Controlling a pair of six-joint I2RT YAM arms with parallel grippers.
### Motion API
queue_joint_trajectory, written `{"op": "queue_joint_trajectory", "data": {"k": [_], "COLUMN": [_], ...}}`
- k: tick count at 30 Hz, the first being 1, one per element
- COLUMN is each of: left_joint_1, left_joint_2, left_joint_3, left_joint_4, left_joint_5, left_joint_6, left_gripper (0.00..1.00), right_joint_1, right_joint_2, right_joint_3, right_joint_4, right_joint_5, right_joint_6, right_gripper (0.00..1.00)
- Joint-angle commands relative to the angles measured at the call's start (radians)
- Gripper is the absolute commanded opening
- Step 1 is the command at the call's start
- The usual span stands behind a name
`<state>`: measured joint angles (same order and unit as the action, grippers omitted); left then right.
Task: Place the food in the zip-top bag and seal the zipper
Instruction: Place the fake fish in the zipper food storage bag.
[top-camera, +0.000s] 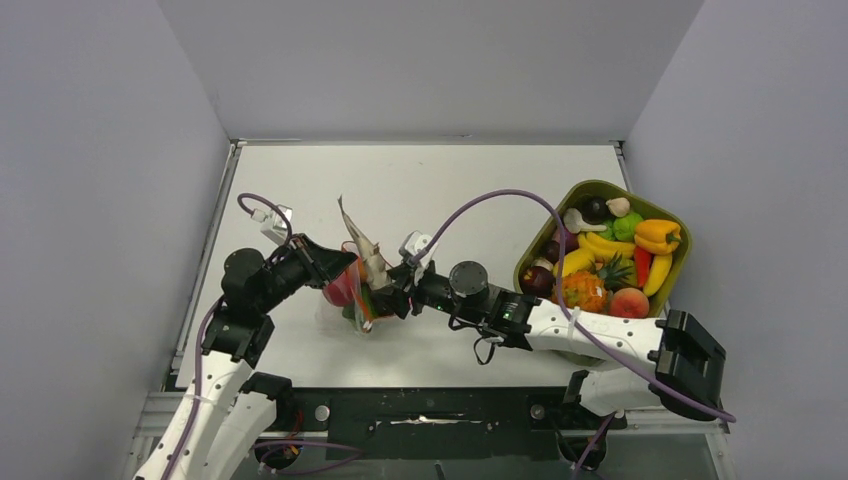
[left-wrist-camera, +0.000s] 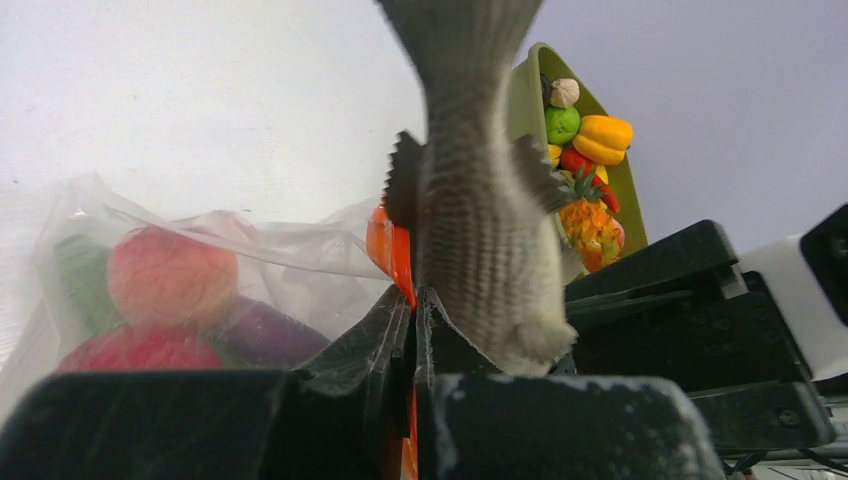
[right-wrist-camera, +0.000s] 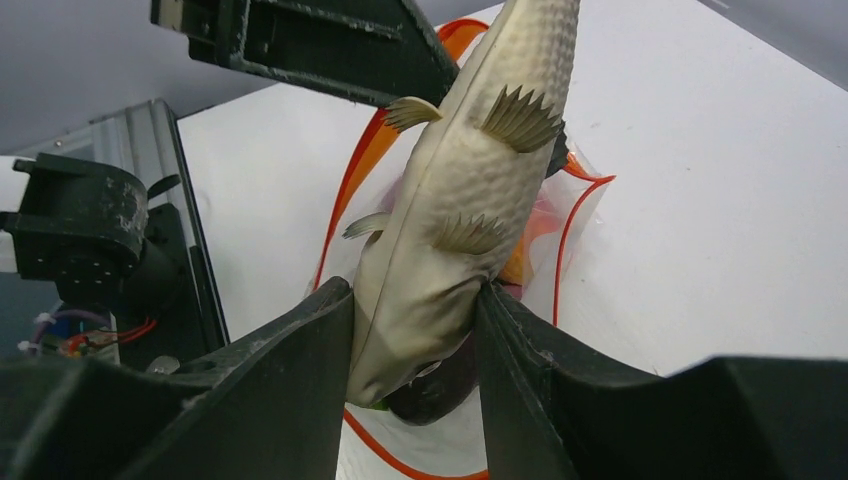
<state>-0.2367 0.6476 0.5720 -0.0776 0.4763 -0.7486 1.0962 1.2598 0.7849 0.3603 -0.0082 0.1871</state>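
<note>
The clear zip-top bag (top-camera: 352, 292) stands between my grippers with its mouth open; its orange-red zipper (right-wrist-camera: 345, 190) rings the opening. Inside it, in the left wrist view, are a red-orange fruit (left-wrist-camera: 170, 275), a purple piece (left-wrist-camera: 262, 335) and a green piece. My left gripper (left-wrist-camera: 415, 300) is shut on the zipper strip (left-wrist-camera: 400, 262) at the mouth edge. My right gripper (right-wrist-camera: 415, 292) is shut on a grey-beige scaled toy fish (right-wrist-camera: 460, 200). The fish (top-camera: 367, 250) points head down into the bag mouth, tail sticking up.
An olive-green tub (top-camera: 590, 186) at the right back holds several more toy fruits and vegetables: bananas, yellow pepper, peach, pineapple, garlic. It also shows in the left wrist view (left-wrist-camera: 525, 95). Grey walls enclose the white table on three sides.
</note>
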Motion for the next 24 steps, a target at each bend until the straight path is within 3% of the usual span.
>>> {"op": "queue_joint_trajectory", "data": {"k": [1, 10, 24], "left_joint_1": [-0.003, -0.004, -0.003], "left_joint_2": [-0.034, -0.057, -0.062], "left_joint_3": [0.027, -0.003, -0.013], "left_joint_4": [0.093, 0.122, 0.116], "left_joint_5": [-0.004, 0.012, 0.011], "left_joint_6": [-0.023, -0.064, -0.054], "left_gripper": [0.0, 0.0, 0.0], "right_joint_1": [0.02, 0.031, 0.04], "right_joint_2": [0.042, 0.134, 0.081], "right_joint_3": [0.01, 0.046, 0.065], "right_joint_4": [0.138, 0.087, -0.042], "right_joint_5": [0.0, 0.063, 0.139], "right_joint_6": [-0.065, -0.117, -0.143], "right_gripper": [0.34, 0.45, 0.61]}}
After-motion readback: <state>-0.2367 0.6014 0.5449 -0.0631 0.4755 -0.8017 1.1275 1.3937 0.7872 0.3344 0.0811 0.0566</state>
